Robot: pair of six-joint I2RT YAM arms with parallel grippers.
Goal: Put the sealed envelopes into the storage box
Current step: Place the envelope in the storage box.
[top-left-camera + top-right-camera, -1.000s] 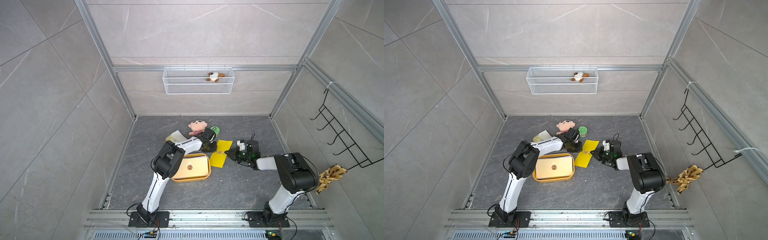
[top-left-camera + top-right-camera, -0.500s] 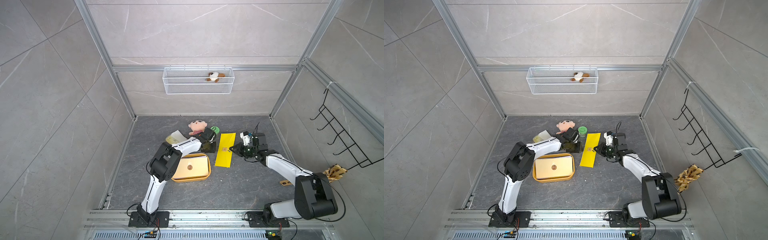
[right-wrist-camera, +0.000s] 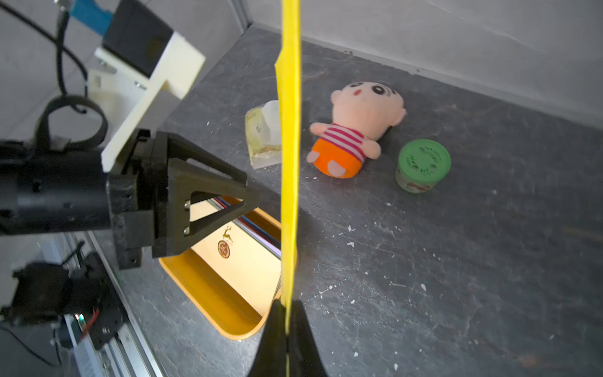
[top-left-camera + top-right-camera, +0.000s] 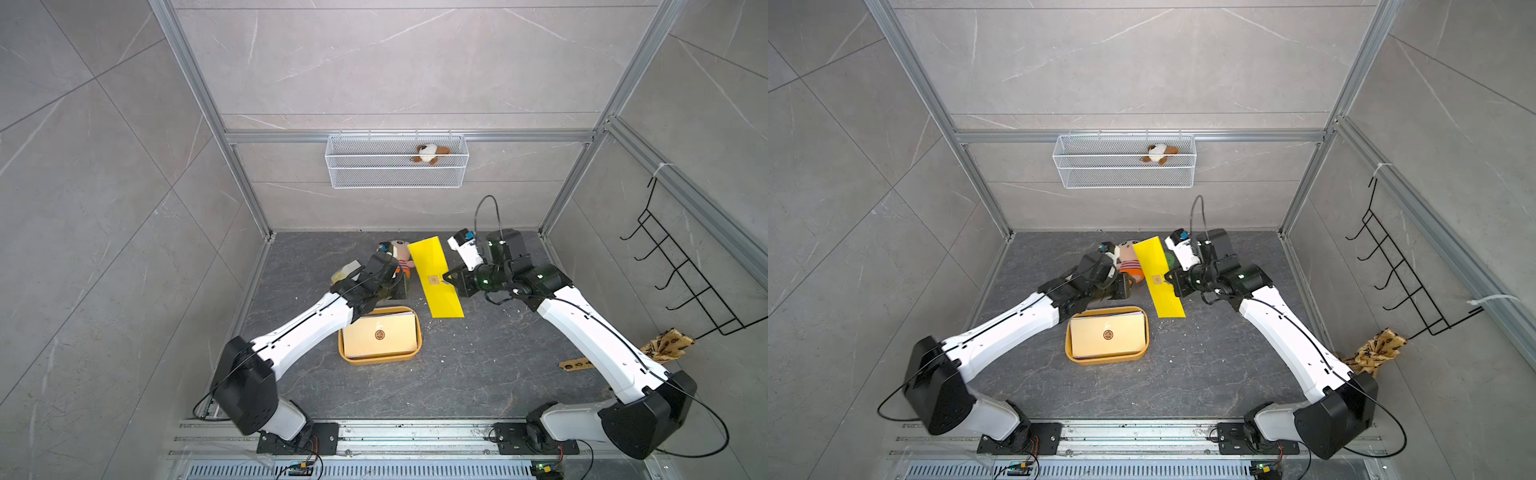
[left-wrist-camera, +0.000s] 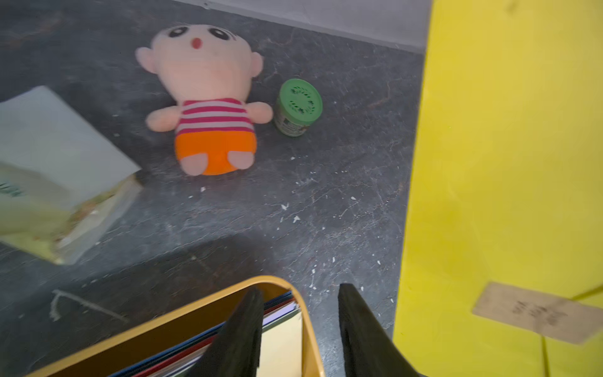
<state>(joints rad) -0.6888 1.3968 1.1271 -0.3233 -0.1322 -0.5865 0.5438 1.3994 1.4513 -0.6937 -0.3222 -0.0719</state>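
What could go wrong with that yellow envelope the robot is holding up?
The right gripper pinches the yellow envelope only at one edge, so it might slip or twist loose. The left gripper hangs open over the far rim of the storage box, so the envelope could bump it on the way in.

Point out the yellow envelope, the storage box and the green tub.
yellow envelope [image 4: 433, 279]: in a top view, on its central seal.
storage box [image 4: 381, 360]: in a top view, on its near rim.
green tub [image 3: 424, 159]: right wrist view, on its lid.
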